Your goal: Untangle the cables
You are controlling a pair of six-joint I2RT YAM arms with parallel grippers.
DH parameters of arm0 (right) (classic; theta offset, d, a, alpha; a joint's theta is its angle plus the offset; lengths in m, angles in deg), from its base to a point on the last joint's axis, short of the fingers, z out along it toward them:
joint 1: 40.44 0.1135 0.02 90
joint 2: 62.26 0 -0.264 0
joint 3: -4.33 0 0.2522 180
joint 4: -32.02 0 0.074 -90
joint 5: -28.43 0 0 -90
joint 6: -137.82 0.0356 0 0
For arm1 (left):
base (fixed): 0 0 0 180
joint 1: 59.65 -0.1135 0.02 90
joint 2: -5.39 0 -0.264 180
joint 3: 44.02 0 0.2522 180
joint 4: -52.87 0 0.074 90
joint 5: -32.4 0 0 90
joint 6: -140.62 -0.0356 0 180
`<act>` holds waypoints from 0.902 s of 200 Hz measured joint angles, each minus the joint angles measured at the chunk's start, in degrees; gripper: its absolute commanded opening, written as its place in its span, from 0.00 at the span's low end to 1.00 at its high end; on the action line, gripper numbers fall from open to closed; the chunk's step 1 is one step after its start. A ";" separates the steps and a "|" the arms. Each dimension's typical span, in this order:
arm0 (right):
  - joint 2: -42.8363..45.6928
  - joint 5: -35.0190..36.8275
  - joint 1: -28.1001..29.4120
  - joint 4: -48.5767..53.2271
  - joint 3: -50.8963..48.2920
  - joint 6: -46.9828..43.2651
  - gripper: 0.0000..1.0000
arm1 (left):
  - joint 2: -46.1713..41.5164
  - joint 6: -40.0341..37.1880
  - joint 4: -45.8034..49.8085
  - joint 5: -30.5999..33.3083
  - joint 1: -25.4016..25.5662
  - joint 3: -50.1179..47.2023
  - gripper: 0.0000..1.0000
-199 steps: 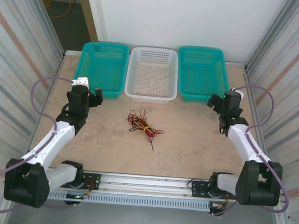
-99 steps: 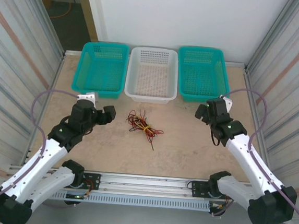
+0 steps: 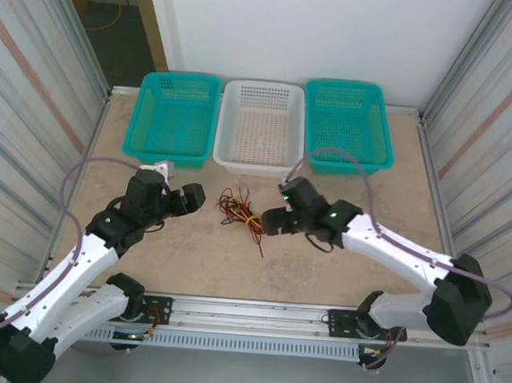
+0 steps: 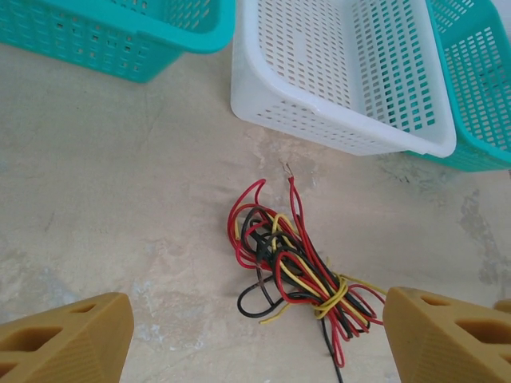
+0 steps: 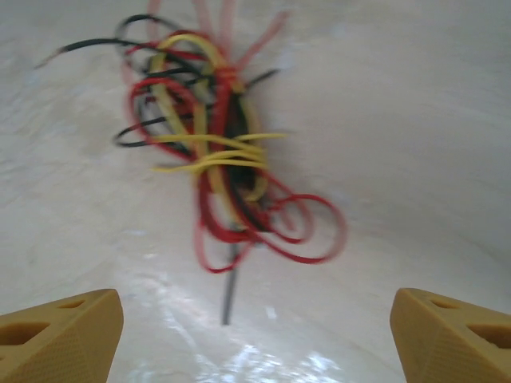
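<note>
Cables: a tangled bundle of red, black and pale yellow wires (image 3: 243, 213) is seen lying on the table (image 3: 339, 262), near its middle and just in front of the white basket (image 3: 263, 86).
Bundle, left wrist view: the cables (image 4: 295, 271) are wound into one knot, with yellow strands wrapped across the red and black ones; loose red ends are pointed toward the white basket (image 4: 263, 88).
Bundle, right wrist view: the cables (image 5: 223, 175) are shown blurred; a yellow band is crossed over the middle, red loops are spread to one side, and a single dark strand is stretched toward the camera.
Left gripper: the left gripper (image 3: 191, 197) is held just to the left of the bundle and is aimed at it.
Left fingers: in the wrist view the left gripper (image 4: 255, 319) is spread wide, its fingers (image 4: 68, 339) kept apart at the frame's lower corners; nothing is grasped.
Right gripper: the right gripper (image 3: 271, 220) is placed just to the right of the bundle.
Right fingers: the right gripper (image 5: 255, 319) is likewise released, with both fingers (image 5: 451, 331) set well apart and no wire pinched.
Baskets: a teal basket (image 3: 181, 77), the white basket and a second teal basket (image 3: 350, 85) are lined up along the far edge of the table.
</note>
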 measured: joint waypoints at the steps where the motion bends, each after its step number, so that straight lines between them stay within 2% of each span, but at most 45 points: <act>1: -0.24 -0.04 0.24 -0.17 0.13 -0.02 0.81 | -0.02 0.07 0.00 0.00 0.00 0.00 0.82; 27: -5.46 -0.09 1.62 -1.33 3.65 -0.81 0.64 | -0.04 0.90 0.07 -0.92 0.00 0.00 0.82; 49: -11.93 0.07 1.57 -1.64 8.72 -2.29 0.45 | 0.17 1.07 0.42 -1.53 0.00 0.02 0.82; 90: -20.63 1.20 1.57 -0.13 16.72 -3.69 0.23 | 1.14 1.05 2.43 -2.58 -0.02 0.76 0.82; 111: -22.73 2.32 1.57 0.98 18.34 -3.89 0.21 | 1.14 1.05 3.28 -2.60 -0.07 1.05 0.82; 120: -23.04 2.75 1.57 1.44 18.38 -3.91 0.27 | 1.11 1.05 3.56 -2.58 -0.07 1.29 0.83; 130: -23.26 3.54 1.57 2.16 18.38 -3.96 0.38 | 1.11 1.05 3.65 -2.58 -0.07 1.57 0.83; 141: -23.52 4.11 1.57 2.62 18.40 -4.20 0.40 | 1.11 1.05 3.67 -2.58 -0.07 1.84 0.84; 158: -23.87 4.81 1.57 3.28 18.40 -4.20 0.29 | 1.14 1.05 3.72 -2.62 -0.15 2.27 0.84; 180: -24.22 5.25 1.57 3.67 18.40 -3.69 0.08 | 1.16 1.05 3.65 -2.97 -0.17 2.60 0.84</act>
